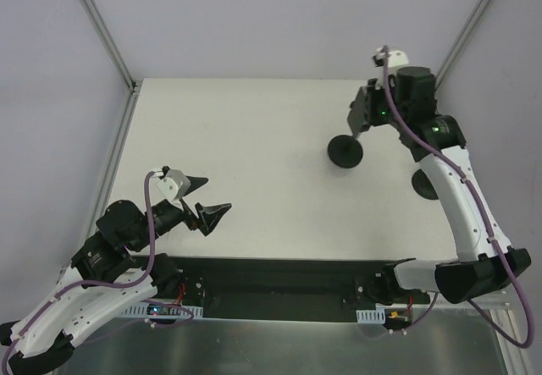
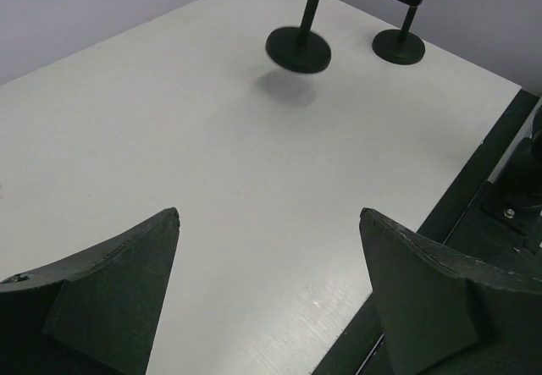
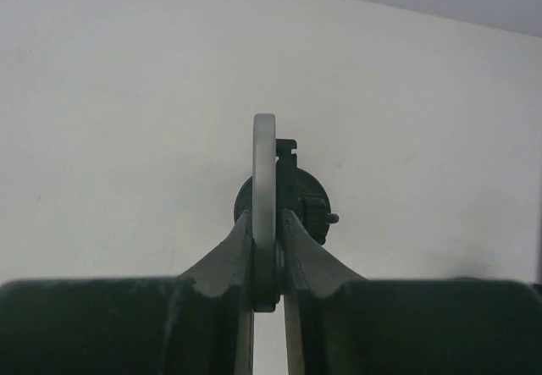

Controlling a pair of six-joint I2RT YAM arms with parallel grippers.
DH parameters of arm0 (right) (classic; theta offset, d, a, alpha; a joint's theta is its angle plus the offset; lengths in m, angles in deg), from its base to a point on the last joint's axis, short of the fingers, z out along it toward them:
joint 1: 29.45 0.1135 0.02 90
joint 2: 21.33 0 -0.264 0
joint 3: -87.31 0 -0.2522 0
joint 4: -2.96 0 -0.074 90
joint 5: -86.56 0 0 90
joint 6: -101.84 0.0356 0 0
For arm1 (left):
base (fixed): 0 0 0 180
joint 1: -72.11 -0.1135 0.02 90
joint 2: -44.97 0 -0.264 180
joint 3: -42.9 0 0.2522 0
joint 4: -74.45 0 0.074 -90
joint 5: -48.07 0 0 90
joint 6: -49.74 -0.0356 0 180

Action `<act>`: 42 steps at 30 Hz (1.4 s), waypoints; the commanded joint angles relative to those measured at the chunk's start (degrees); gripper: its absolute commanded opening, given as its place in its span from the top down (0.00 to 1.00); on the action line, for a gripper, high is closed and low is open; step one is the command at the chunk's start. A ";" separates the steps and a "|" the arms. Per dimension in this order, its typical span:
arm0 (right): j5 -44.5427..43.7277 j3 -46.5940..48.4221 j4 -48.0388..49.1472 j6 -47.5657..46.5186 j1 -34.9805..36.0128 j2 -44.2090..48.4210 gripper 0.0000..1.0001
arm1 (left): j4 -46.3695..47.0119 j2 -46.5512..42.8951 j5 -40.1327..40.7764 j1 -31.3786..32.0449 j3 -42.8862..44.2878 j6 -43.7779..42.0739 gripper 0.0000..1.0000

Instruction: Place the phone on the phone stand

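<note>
Placement is in hand: the thin dark pale-edged smartphone (image 3: 264, 163) is clamped edge-on in the right gripper (image 3: 267, 223), with the small black disc-based phone stand (image 1: 345, 151) attached to it, lifted off the table. Setting the stand back down is called for next. The left gripper (image 2: 269, 214) is spread, empty.

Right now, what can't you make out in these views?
Phone: right wrist view shows only its thin edge in the right gripper; top view, the gripper hides it.
Phone stand and second stand: left wrist view, tops cut by the upper edge.
Second stand: top view, right arm covers most of it.
</note>
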 commanded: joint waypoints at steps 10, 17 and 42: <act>12.13 7.20 18.66 -0.07 -29.66 -1.70 1.00 | 2.66 -1.63 -0.70 -1.76 -0.83 -0.75 0.15; 13.20 14.60 19.36 -2.36 -32.12 -11.19 1.00 | 2.93 -0.31 -4.04 -3.95 -0.47 -0.75 0.16; 12.77 12.59 21.73 -10.88 -41.00 -20.52 1.00 | 4.42 2.94 -12.39 -11.43 -0.92 -0.75 0.17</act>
